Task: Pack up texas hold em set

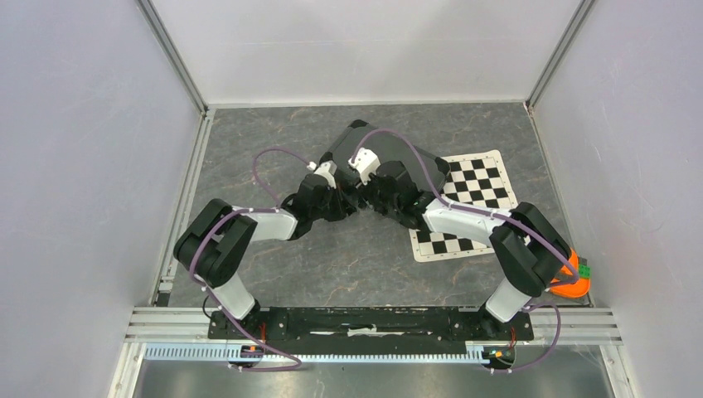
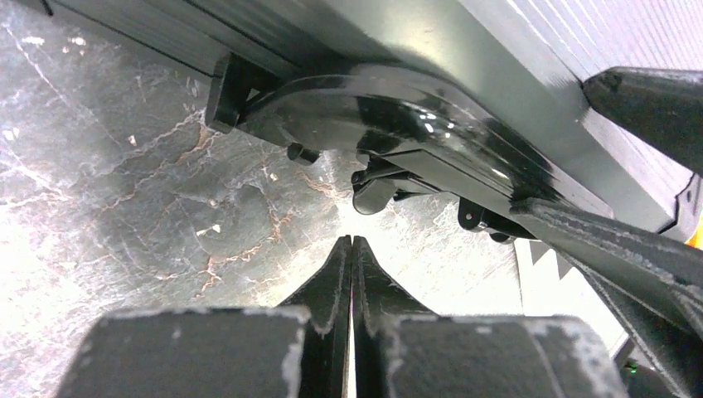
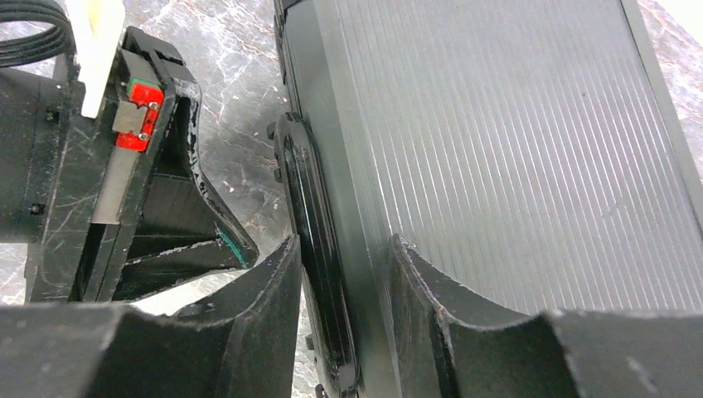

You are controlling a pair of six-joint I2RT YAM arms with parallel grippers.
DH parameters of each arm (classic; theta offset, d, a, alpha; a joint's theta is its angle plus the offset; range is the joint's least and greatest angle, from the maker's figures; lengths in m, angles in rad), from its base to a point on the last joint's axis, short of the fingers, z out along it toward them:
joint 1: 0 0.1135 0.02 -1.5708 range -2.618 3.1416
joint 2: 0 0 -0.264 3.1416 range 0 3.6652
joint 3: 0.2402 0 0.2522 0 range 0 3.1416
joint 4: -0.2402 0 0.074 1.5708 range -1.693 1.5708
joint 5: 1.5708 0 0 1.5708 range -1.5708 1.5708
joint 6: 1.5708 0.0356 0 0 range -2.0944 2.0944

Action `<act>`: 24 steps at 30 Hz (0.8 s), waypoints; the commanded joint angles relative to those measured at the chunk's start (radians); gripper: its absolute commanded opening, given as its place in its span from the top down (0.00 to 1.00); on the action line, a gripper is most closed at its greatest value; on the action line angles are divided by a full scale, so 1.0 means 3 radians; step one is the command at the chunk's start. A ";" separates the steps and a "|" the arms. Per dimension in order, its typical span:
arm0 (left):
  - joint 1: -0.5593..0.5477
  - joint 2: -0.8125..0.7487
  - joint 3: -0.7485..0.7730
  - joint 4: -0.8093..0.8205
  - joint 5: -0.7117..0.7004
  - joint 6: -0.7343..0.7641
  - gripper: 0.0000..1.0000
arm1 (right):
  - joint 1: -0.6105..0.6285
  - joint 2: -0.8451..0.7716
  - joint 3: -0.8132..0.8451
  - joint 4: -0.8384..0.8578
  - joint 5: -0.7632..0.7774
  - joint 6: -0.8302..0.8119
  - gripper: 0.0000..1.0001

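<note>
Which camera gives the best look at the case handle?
Left wrist: the handle shows broadside, its curve and mounts clear. Right wrist sees it edge-on between the fingers of the right gripper. Top view: not visible; only part of the case shows.

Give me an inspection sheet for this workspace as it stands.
Surface: grey marbled tabletop.
Job's things: black case closed, lying flat, handle towards the near edge; loose chips, cards, dice: nothing seen.
Clutter: checkered mat right of the case, partly hidden by the right arm; orange object at the right edge.
Grippers: left tool shut, empty, near the handle; right tool, jaws apart, astride the handle.
Cables: purple cables looped, none seen snagged.
Surroundings: white walls, aluminium rails.
</note>
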 commanded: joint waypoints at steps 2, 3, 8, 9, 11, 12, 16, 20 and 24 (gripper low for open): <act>-0.0052 -0.0129 0.0229 -0.0133 0.0162 0.0571 0.98 | -0.0135 0.0201 -0.0337 -0.0692 -0.0369 0.0364 0.70; -0.0088 -0.0123 0.0298 -0.0248 0.0123 0.0673 0.98 | -0.0146 0.0187 -0.0355 -0.0691 -0.0368 0.0386 0.71; -0.0391 -0.0072 0.0671 -0.0870 -0.0402 0.1250 0.98 | -0.0226 0.0096 -0.0489 -0.0468 -0.0371 0.0496 0.72; -0.0399 -0.0064 0.0684 -0.0879 -0.0437 0.1249 0.98 | -0.0244 0.0081 -0.0517 -0.0431 -0.0429 0.0540 0.73; -0.0402 -0.0038 0.0697 -0.0879 -0.0452 0.1235 0.98 | -0.0279 0.0060 -0.0560 -0.0369 -0.0440 0.0613 0.76; -0.0399 -0.0022 0.0704 -0.0879 -0.0465 0.1225 0.98 | -0.0298 0.0047 -0.0579 -0.0349 -0.0443 0.0643 0.77; -0.0399 0.0050 0.0730 -0.0879 -0.0510 0.1194 0.98 | -0.0403 -0.0070 -0.0721 -0.0193 -0.0472 0.0798 0.79; -0.0401 0.0050 0.0735 -0.0897 -0.0543 0.1195 0.98 | -0.0500 -0.0130 -0.0808 -0.0078 -0.0626 0.0871 0.80; -0.0399 0.0092 0.0766 -0.0902 -0.0543 0.1213 0.98 | -0.0532 -0.0091 -0.0799 -0.0074 -0.0748 0.0888 0.81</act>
